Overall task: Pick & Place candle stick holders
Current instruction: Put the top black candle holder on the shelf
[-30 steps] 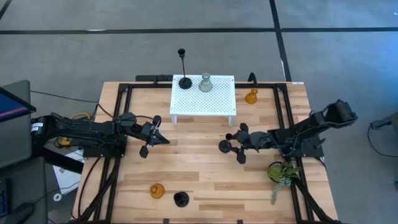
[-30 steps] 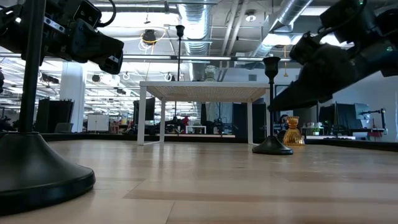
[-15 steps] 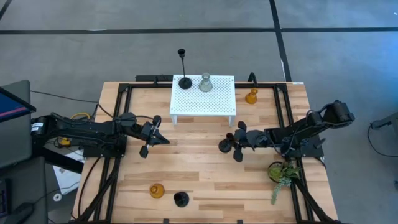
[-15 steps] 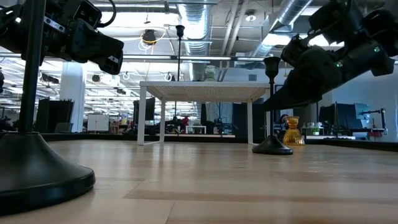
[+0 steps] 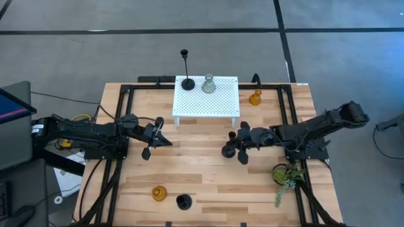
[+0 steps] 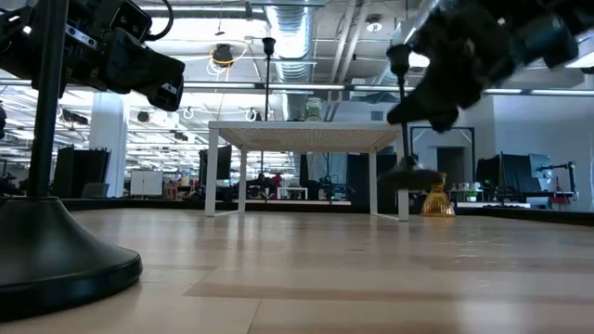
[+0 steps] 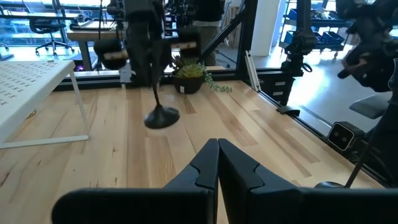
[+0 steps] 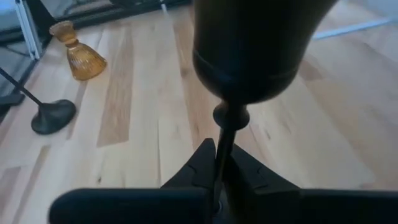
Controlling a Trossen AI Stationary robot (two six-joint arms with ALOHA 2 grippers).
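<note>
My right gripper [image 5: 237,145] is shut on a black thin-stemmed holder [image 6: 405,121] at mid-table, right of centre, its round base [image 6: 413,174] above the wood. My left gripper [image 5: 156,136] is shut and empty at the table's left. A taller black holder [image 5: 187,82] and a clear glass holder [image 5: 208,84] stand on a white perforated stand [image 5: 221,104]. One amber holder [image 5: 255,98] stands right of the stand. Another amber holder [image 5: 159,193] and a third black holder [image 5: 184,202] stand near the front edge. My right gripper pinches the holder's thin stem [image 8: 222,149] between its two fingers, just under the cup [image 8: 255,50]. The fingers come slanting down from the table's right and lie across the stem. The holder stands nearly upright, slightly tilted, with its base lifted clear of the table.
A green plant in a pot [image 5: 284,173] stands close in front of the right arm, toward the near right. Black frame rails run along the table's left and right sides. Bare wood lies between the two grippers and in front of the stand.
My right gripper has risen with the black thin-stemmed holder. The holder's base stood on the table half a second ago and now hangs clear above it, the stem tipped a little.
</note>
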